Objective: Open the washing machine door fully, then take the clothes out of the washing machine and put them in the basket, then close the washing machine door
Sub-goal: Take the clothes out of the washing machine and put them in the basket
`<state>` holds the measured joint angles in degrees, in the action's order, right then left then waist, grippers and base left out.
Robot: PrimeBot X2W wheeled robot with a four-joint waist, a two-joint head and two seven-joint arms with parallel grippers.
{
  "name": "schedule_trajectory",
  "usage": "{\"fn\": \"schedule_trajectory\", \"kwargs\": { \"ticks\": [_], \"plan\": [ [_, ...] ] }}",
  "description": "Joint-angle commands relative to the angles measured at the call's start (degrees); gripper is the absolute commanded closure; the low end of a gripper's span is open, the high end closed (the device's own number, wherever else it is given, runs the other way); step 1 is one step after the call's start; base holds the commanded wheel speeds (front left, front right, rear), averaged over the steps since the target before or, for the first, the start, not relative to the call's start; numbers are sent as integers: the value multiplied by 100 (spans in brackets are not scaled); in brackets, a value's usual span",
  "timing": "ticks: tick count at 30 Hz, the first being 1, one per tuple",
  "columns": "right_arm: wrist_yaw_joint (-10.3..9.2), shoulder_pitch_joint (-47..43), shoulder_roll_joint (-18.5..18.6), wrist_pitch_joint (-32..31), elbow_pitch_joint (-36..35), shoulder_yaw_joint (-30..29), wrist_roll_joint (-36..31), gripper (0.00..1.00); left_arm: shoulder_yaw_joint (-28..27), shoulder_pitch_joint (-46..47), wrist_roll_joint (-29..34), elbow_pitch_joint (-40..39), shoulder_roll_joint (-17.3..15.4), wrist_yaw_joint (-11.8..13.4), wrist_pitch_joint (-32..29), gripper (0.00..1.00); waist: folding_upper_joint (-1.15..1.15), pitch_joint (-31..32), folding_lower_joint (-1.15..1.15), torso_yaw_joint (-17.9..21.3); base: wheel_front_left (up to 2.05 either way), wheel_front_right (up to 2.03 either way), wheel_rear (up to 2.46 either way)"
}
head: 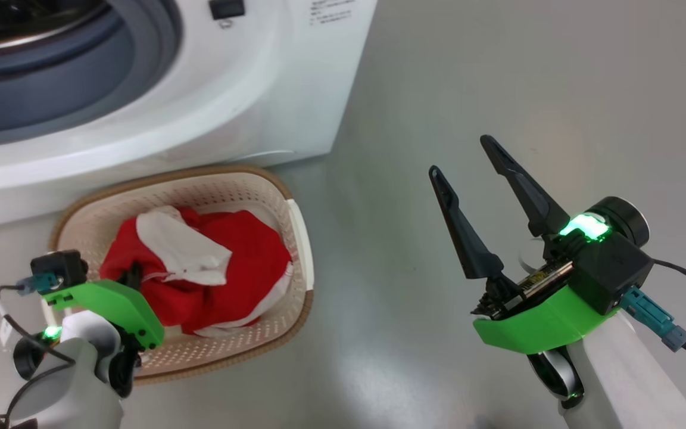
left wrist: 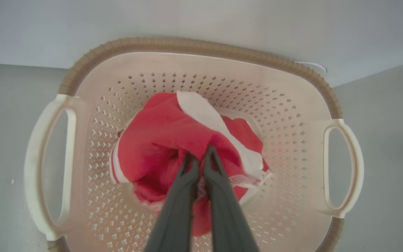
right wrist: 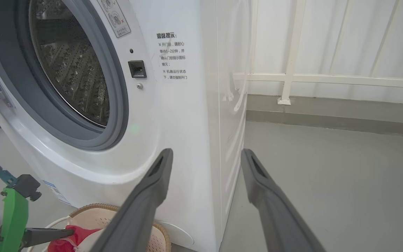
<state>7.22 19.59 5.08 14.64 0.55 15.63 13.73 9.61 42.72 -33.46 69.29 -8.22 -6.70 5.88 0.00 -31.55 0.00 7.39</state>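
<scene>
My left jaws are pinched shut on the red clothes, which sit down inside the basket by the washing machine. My right jaws are wide open, holding nothing. I think I should let go, then lift straight up slowly so no cloth comes along.

On my right wrist feed I read a printed Chinese notice on the big white front-loading washing machine, headed "温馨提示:" and mentioning "1-2分钟". Its small blue label is illegible.
</scene>
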Motion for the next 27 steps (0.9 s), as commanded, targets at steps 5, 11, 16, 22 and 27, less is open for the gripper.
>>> {"fn": "schedule_trajectory", "kwargs": {
  "ticks": [5, 11, 16, 22, 27],
  "plan": [
    [26, 77, -91, 36, -169, 167, 45, 0, -89, 60, -127, 207, -247, -63, -90, 100, 0, -354, 0, 293, 0, 0, 0],
    [26, 115, -127, 36, -164, 183, 37, 0, -78, 132, -269, 317, -276, -75, -199, 100, 0, -505, 0, 341, 0, 0, 0],
    [26, 127, -142, 36, -105, 173, 13, 0, 48, 228, -300, 301, -219, -77, -116, 32, 0, -471, 0, 293, 0, 0, 0],
    [26, 145, -101, 36, 35, 126, -78, 0, 352, 215, -344, 80, -114, -78, 16, 0, 0, -200, 0, 132, 0, 0, 0],
    [26, 113, -77, 36, 188, 62, -121, 0, 533, 143, -301, 26, -107, -78, 378, 0, 0, 57, 0, 16, 0, 0, 0]
  ]
}}
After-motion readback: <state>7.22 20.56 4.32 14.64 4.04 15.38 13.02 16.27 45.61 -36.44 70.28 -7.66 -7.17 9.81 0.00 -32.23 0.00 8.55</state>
